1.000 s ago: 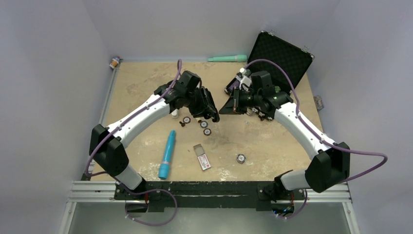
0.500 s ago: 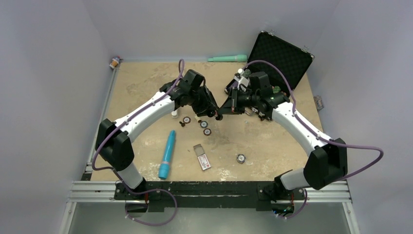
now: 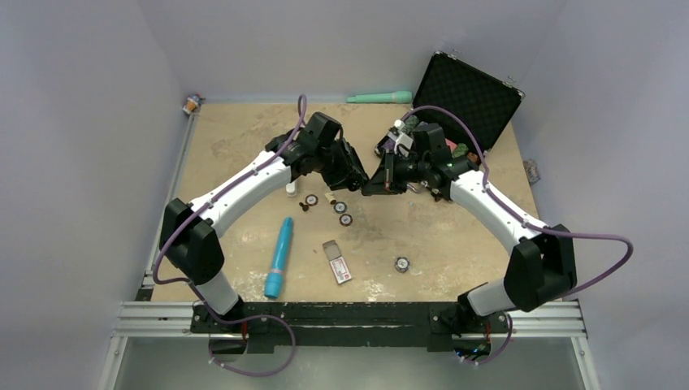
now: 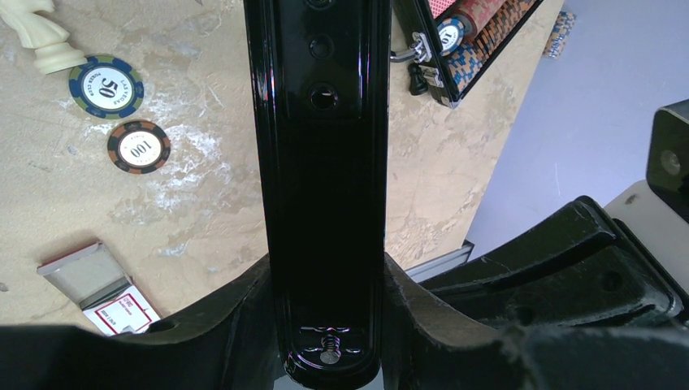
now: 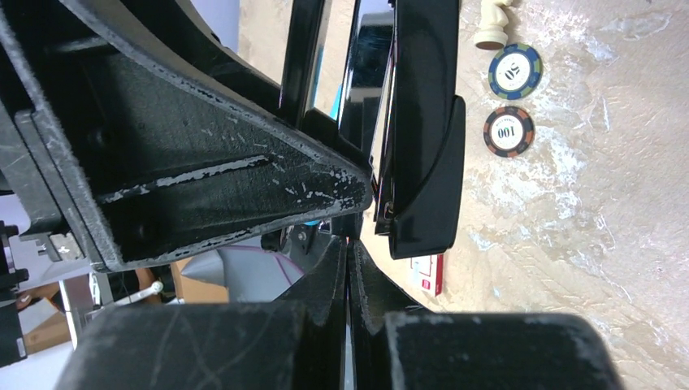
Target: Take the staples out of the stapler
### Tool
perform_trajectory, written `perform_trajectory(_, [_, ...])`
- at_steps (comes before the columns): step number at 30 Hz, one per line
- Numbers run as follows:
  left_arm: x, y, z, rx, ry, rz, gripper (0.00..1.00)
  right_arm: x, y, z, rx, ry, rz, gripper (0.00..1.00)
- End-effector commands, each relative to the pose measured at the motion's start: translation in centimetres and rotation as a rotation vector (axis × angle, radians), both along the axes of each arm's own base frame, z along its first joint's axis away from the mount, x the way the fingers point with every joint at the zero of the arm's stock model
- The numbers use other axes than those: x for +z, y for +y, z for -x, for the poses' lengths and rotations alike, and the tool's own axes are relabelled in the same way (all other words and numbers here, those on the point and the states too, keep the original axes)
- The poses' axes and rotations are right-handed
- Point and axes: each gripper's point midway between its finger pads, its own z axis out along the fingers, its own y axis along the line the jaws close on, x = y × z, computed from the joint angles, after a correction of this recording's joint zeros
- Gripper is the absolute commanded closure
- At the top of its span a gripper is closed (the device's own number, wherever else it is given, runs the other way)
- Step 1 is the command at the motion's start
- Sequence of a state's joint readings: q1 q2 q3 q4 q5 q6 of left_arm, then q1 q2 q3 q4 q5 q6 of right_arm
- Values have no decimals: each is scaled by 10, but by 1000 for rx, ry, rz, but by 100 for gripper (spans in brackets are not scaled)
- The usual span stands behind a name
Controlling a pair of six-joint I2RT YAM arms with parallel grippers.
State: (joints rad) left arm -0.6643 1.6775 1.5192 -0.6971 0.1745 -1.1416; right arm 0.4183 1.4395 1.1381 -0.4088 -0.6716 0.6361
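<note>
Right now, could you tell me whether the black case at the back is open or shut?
Open: the black case has its lid raised, with the textured lining showing.

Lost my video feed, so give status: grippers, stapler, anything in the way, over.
Left gripper clamped on stapler, held off the table. Right gripper shut, tips beside the stapler's end. Nothing blocking seen; poker chips lie on the table below.

White links [image 3: 236, 191], black joints [image 3: 191, 248], trailing purple cables [image 3: 302, 106].
</note>
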Motion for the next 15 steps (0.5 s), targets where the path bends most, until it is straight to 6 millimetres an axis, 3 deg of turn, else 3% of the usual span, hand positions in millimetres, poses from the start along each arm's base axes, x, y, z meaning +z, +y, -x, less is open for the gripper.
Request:
perform_trajectory(1, [43, -15, -13, -12, -117, 92, 100, 1, 3, -6, 13, -36, -15, 100])
perform_trajectory(15, [47, -10, -3, -34, -122, 102, 100, -21, -1, -9, 7, -22, 40, 100])
